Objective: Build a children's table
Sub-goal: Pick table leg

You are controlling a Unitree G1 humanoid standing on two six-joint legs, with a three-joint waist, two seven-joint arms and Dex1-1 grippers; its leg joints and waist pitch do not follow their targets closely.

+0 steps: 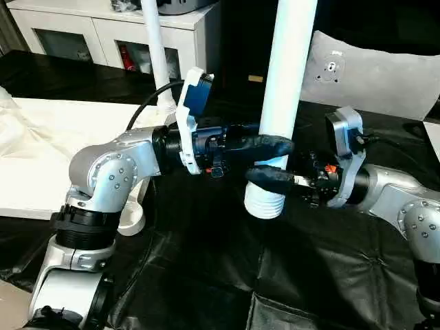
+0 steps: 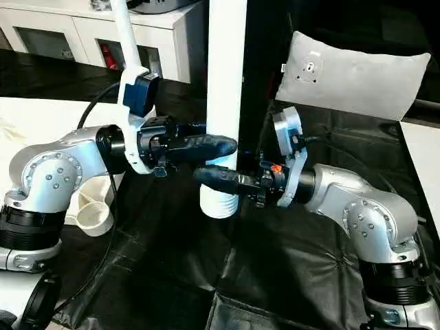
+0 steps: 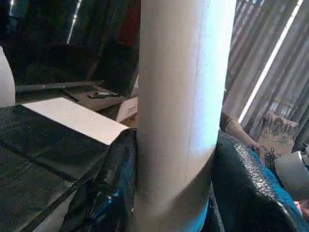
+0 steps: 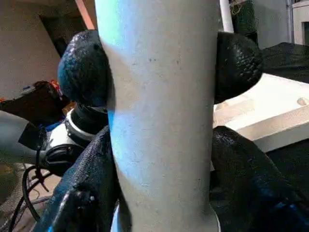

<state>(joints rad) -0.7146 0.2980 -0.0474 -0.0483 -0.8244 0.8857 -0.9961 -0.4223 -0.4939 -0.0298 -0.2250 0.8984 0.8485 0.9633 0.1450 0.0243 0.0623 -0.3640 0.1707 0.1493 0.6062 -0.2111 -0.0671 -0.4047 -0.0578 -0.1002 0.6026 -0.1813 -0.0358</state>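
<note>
We had one leg [image 1: 285,89] gripped upright by both hands, left [image 1: 271,146] and right [image 1: 269,177]; another stood at 11 o'clock [image 1: 157,55], the rest unfitted.

We see a surface covered by a wrinkled black sheet [image 1: 206,282]. On its left part lies the white table top [image 1: 62,148], flat, reaching out of view at the left edge. At the far right, a grey-white cushion [image 2: 357,72] rests on the black sheet, leaning upright. A white edge [image 2: 423,148] shows at the right border.
</note>
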